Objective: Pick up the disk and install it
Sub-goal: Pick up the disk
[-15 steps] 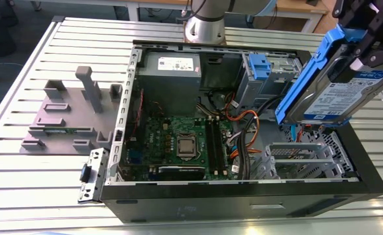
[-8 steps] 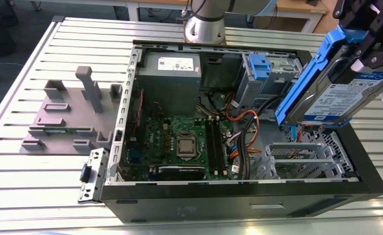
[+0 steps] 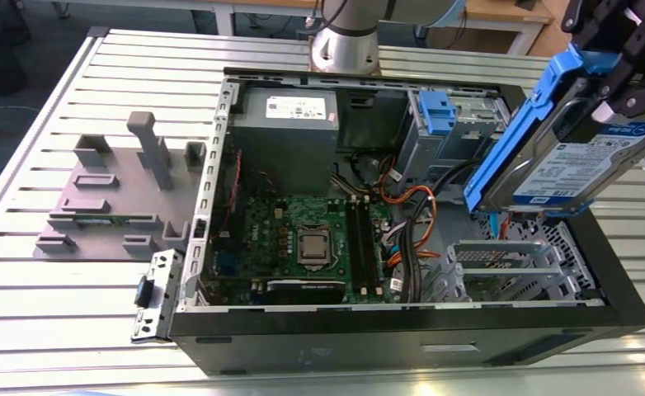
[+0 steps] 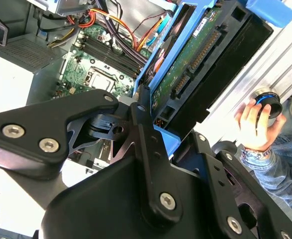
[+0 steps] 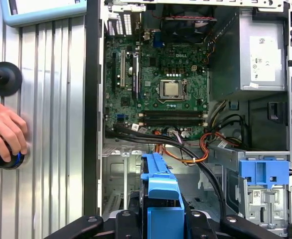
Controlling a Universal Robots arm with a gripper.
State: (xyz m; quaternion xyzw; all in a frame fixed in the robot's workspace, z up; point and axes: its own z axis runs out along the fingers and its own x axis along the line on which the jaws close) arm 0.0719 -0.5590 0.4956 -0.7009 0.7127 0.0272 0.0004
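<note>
While the disk (image 3: pixel 570 140) is carried tilted above the far-right corner of the open computer case (image 3: pixel 411 322) in the exterior view, it is clamped by its blue bracket (image 5: pixel 161 186) between the fingers of the gripper (image 5: pixel 160 219). The empty drive cage (image 3: pixel 504 264) lies below it, near the orange and black cables (image 5: pixel 186 144). A snag on these cables is judged possible if the drive is lowered off-line, and the slanted hold could let the bracket jam against the cage rails. A person's hand (image 5: pixel 4 129) rests on the slatted table (image 3: pixel 58 305) beside the case and could be struck.
</note>
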